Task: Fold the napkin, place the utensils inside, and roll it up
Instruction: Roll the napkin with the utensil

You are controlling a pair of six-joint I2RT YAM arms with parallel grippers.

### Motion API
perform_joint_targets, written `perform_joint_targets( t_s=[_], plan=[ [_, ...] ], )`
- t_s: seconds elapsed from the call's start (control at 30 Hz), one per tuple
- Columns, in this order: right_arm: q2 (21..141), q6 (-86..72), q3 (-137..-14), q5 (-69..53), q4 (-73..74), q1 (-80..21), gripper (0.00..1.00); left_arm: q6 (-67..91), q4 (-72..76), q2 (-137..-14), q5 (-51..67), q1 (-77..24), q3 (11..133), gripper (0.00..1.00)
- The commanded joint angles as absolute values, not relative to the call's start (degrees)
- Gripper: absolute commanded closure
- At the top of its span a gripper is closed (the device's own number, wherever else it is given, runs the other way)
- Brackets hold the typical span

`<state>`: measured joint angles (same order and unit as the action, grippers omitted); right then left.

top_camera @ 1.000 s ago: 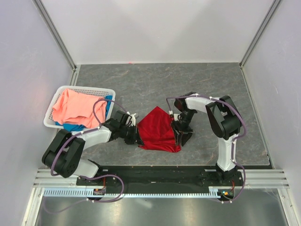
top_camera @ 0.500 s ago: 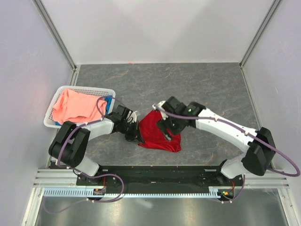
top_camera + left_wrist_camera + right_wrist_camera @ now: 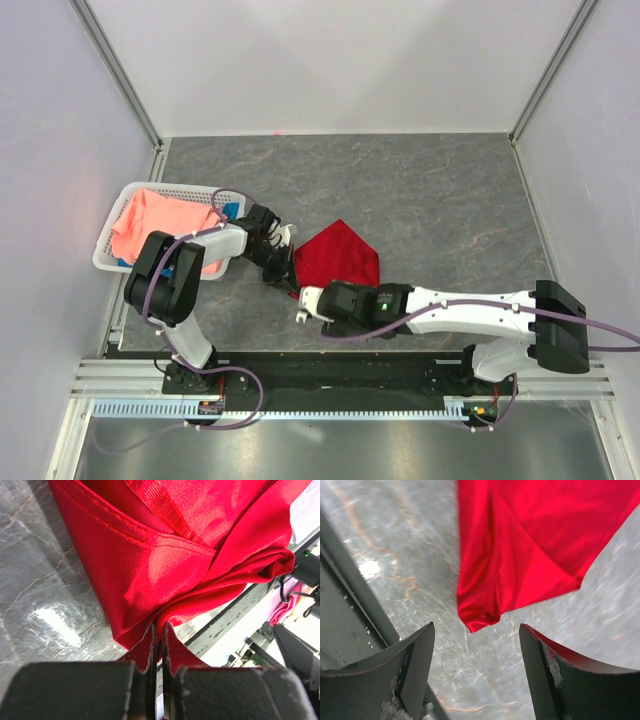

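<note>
- Your left gripper [image 3: 158, 630] is clenched on the napkin [image 3: 165, 555]. The two fingers are pressed together with a fold of red cloth pinched between the tips.
- From above, the napkin [image 3: 340, 258] lies on the grey table [image 3: 450, 200], a little left of centre. It is folded into a rough kite shape with its point toward the far side.
- The left wrist view shows layered folds and a hemmed edge, with cloth bunched on the right side. The cloth there looks lifted slightly off the table at the pinched corner.
- Your right gripper [image 3: 301, 305] is released, with the fingers [image 3: 415, 670] spread wide and nothing between them.
- It sits low over the table at the near-left side of the napkin. In the right wrist view the nearest red corner is just beyond the fingertips, and you can't tell whether it touches them.
- Your right arm stretches leftward along the near edge of the table. Your left arm reaches in from the napkin's left side.
- A white basket [image 3: 120, 215] stands at the left edge of the table, well apart from the napkin. It holds a salmon-pink cloth [image 3: 150, 225] with a blue cloth [image 3: 228, 210] showing beneath it.
</note>
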<state>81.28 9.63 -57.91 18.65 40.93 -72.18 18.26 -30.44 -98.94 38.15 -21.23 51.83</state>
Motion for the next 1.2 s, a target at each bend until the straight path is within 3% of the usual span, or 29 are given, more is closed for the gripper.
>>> perform_joint_targets(
  t_s=[0.0, 0.33, 0.7, 1.17],
  plan=[
    [80.15, 17.83, -55.29, 25.75, 36.57, -77.42, 0.24, 12.92, -35.86, -100.63, 39.11, -20.57, 55.01, 0.98],
    [87.01, 20.12, -51.86, 30.76, 33.84, -83.93, 0.34, 11.25, -37.88, -101.51, 39.20, -20.48, 56.42, 0.98],
    [93.60, 21.71, -49.48, 34.54, 31.03, -83.94, 0.38, 9.05, -38.85, -102.30, 39.99, -20.48, 57.39, 0.98],
    [99.40, 23.47, -48.87, 40.70, 26.63, -80.86, 0.50, 7.38, -39.46, -103.80, 40.96, -20.39, 57.92, 0.98]
  ],
)
